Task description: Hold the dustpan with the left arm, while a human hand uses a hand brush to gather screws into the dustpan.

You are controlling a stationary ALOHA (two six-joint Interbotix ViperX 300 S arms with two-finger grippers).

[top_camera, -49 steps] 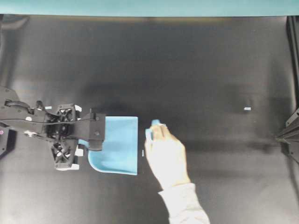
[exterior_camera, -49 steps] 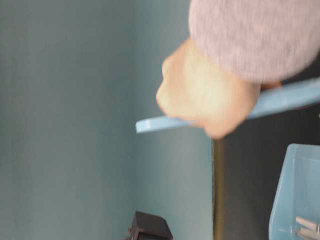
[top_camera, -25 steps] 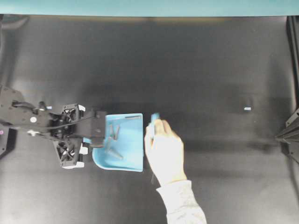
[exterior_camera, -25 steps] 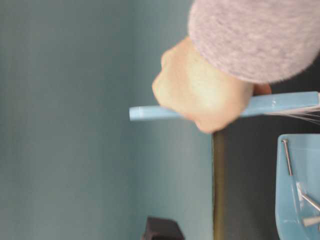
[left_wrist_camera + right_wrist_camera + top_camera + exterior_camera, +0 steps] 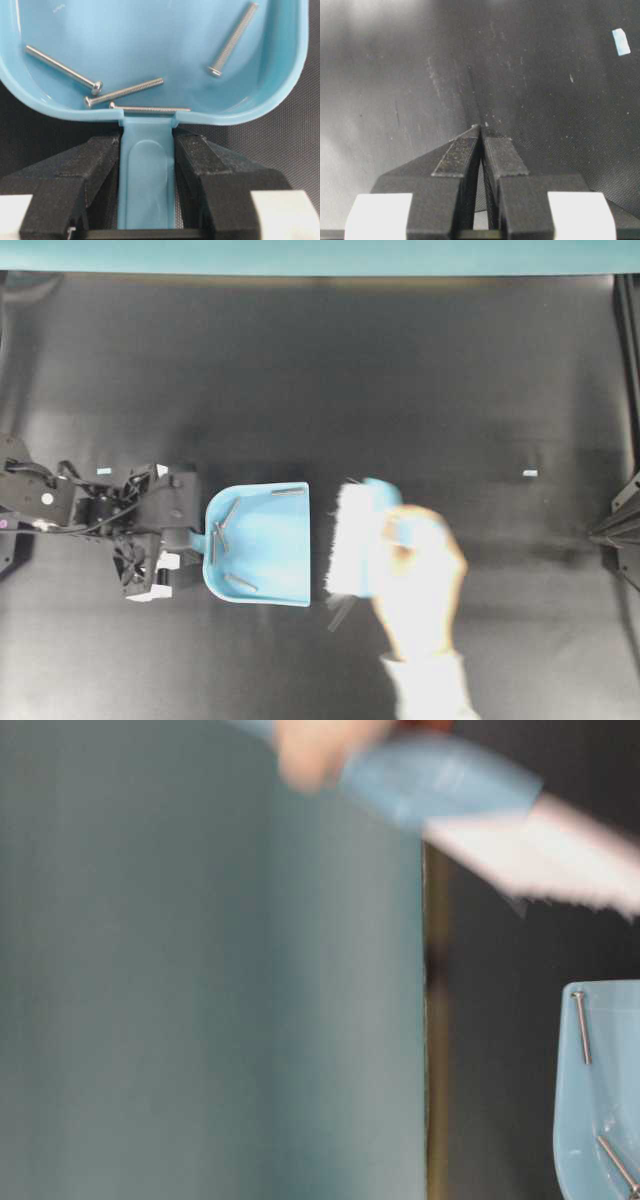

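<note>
Screws (image 5: pixel 125 91) lie inside the dustpan (image 5: pixel 262 542), its handle clamped by the left gripper (image 5: pixel 147 165); right gripper (image 5: pixel 481 150) pinched closed, empty; hand brush (image 5: pixel 360 538) just beside.

My left gripper (image 5: pixel 190 536) clamps the dustpan (image 5: pixel 268 560) handle.
Screws (image 5: pixel 228 513) inside; hand brush (image 5: pixel 355 538) and blurred human hand (image 5: pixel 420 575) at 3 o'clock.
</note>
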